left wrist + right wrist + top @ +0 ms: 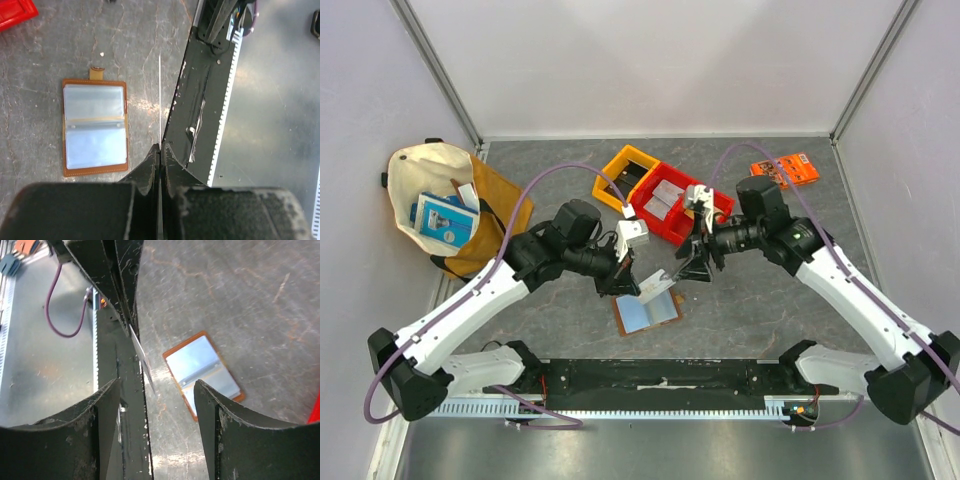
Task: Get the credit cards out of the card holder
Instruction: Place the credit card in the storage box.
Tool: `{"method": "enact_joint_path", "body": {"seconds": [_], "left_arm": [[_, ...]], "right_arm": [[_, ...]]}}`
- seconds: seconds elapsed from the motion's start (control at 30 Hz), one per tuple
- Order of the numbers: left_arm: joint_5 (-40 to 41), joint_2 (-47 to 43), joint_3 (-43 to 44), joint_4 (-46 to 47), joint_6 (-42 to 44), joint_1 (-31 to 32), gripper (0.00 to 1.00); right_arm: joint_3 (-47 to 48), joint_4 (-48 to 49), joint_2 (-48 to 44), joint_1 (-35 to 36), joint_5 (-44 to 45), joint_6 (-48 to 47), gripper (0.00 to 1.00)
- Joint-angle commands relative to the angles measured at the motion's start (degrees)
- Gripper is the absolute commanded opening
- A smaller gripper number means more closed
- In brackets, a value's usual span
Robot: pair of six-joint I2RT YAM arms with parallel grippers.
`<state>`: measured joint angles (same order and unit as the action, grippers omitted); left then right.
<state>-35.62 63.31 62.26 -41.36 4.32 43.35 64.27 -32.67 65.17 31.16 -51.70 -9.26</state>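
one credit card pinched above the open card holder

the left gripper is clamped flat on a credit card, seen edge-on as a thin pale line jutting past its fingertips. the right gripper stands wide apart and empty. the card's free end is just ahead of its gap and touches neither finger in the right wrist view. the card holder lies open and flat, pale pockets up, at 6 o'clock of both grippers and apart from them. the table is mottled grey, walled by pale panels. from the grippers, a red bin sits at 12 o'clock, a yellow bin at 11, an orange packet at 2 and a cloth bag at 9. both arms reach inward, wrists facing each other.
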Motion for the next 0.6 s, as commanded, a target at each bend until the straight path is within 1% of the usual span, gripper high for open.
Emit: {"method": "enact_joint_path", "body": {"seconds": [0.0, 0.13, 0.23, 0.3, 0.43, 0.47, 0.5, 0.53, 0.57], "left_arm": [[-3.41, 0.94, 4.27, -5.83, 7.9, -0.11, 0.02], [-4.46, 1.12, 5.06, -5.92, 8.6, -0.11, 0.02], [-4.81, 1.47, 5.06, -6.27, 8.95, -0.11, 0.02], [-4.73, 1.55, 4.98, -6.62, 9.13, -0.11, 0.02], [-3.42, 1.29, 4.54, -6.45, 8.52, -0.11, 0.02], [-1.67, 1.12, 4.28, -5.93, 7.82, -0.11, 0.02], [0.18, 0.77, 4.01, -5.22, 6.94, -0.2, 0.06], [3.15, 0.24, 3.49, -4.09, 5.54, -0.11, 0.12], [7.8, -0.37, 2.87, -2.25, 3.79, -0.2, 0.19]], "right_arm": [[3.23, -3.02, 2.94, 3.64, -2.53, -4.28, 0.66], [4.02, -2.93, 5.84, 6.19, -1.29, -4.98, 0.63], [4.28, -2.49, 7.51, 7.6, -1.3, -5.16, 0.55], [4.46, -2.49, 8.31, 8.13, -1.64, -5.33, 0.44], [4.46, -2.05, 8.22, 8.22, -1.91, -5.51, 0.07], [4.37, -2.05, 8.14, 8.22, -1.82, -5.51, 0.0], [4.2, -1.96, 8.05, 8.13, -1.82, -5.51, 0.0], [4.11, -1.79, 8.13, 7.78, -1.91, -5.34, 0.0], [3.93, -1.35, 8.4, 7.17, -2.0, -4.72, 0.0]]}}
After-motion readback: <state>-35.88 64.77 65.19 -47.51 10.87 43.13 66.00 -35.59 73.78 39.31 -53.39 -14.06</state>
